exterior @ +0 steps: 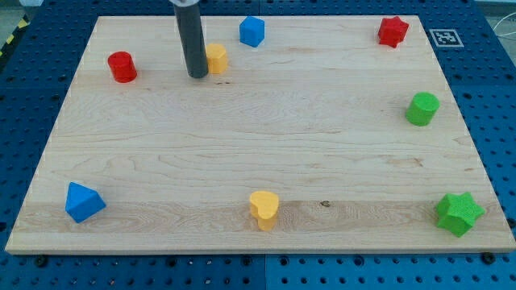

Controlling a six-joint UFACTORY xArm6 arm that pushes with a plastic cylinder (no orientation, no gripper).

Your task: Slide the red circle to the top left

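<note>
The red circle [122, 67] is a short red cylinder on the wooden board [258, 153] near the view's top left. My rod comes down from the view's top, and my tip [197, 76] rests on the board to the right of the red circle, well apart from it. A yellow block [217, 58] sits right beside the rod on its right, partly hidden by it, and I cannot tell whether they touch.
A blue block [252, 31] and a red star [393, 31] sit along the top. A green cylinder [422, 108] is at the right. A blue triangle [83, 202], a yellow heart [264, 209] and a green star [459, 213] sit along the bottom.
</note>
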